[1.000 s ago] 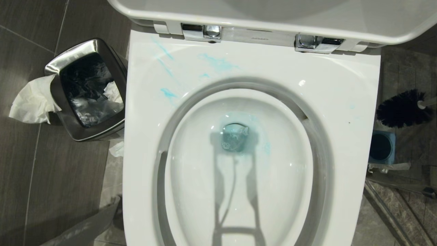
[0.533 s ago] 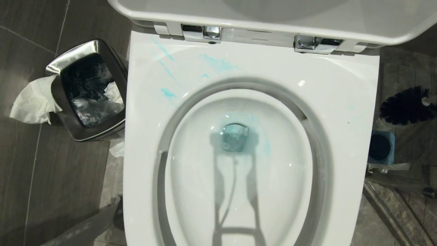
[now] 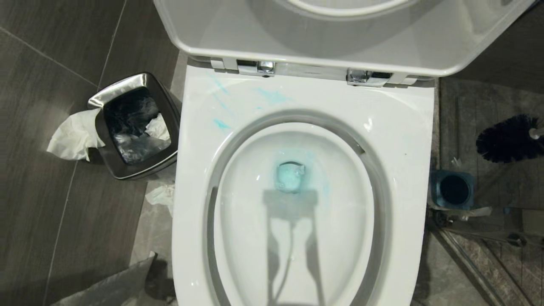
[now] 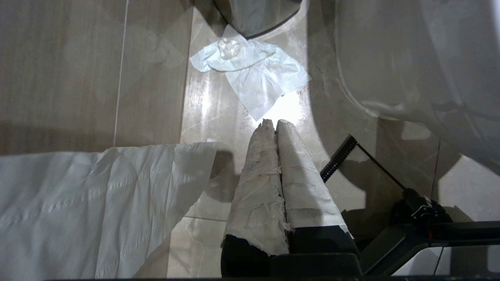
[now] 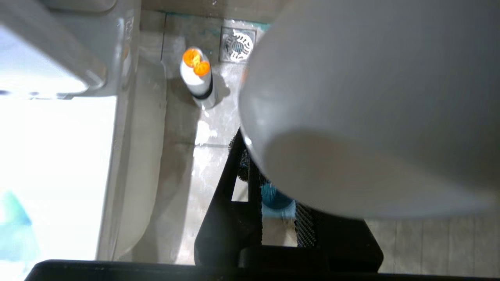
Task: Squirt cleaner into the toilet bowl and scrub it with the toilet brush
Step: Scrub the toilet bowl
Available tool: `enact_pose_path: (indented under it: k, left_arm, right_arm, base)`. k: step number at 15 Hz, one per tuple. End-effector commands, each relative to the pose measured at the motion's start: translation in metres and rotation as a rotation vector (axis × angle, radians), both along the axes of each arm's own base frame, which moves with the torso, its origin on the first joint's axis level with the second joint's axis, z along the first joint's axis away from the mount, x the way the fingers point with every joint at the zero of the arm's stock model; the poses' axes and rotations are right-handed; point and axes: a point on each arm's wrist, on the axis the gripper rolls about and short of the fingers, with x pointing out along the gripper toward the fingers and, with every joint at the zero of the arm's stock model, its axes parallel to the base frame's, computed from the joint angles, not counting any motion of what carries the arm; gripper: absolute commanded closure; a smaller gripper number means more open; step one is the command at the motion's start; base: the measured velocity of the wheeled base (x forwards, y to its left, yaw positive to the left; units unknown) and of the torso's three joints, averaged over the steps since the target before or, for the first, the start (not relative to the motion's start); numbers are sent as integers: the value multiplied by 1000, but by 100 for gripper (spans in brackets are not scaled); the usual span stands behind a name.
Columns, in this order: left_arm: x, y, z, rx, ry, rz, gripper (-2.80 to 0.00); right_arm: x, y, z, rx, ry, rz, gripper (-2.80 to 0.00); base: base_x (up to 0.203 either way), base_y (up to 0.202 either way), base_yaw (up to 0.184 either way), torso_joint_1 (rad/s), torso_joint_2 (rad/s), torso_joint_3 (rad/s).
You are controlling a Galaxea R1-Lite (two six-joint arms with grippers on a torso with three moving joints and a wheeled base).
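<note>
The white toilet bowl fills the head view, its lid raised. Turquoise cleaner streaks the back left of the rim and tints the water at the drain hole. The toilet brush hangs in the air right of the bowl, with its dark bristle head above the floor and its pale handle running off the edge. In the right wrist view the handle looms close and my right gripper is shut on it. My left gripper is parked low, shut and empty, pointing at the floor.
The blue brush holder stands on the floor right of the bowl. A steel waste bin with tissue beside it sits to the left. A white bottle with an orange cap stands near a floor drain. Tissue lies on the floor.
The head camera has moved, so the whole scene has shifted down and looks smaller. The brush head stays at the right edge, a little farther from its holder.
</note>
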Motion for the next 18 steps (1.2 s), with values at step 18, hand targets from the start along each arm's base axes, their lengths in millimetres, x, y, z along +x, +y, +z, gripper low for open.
enact_pose_path:
  k: [18]
  left_arm:
    - [0,0,0,-3,3,2,0]
  right_arm:
    - [-20,7,-3,28,66,13,0]
  base:
    - [0,0,0,2,1,203]
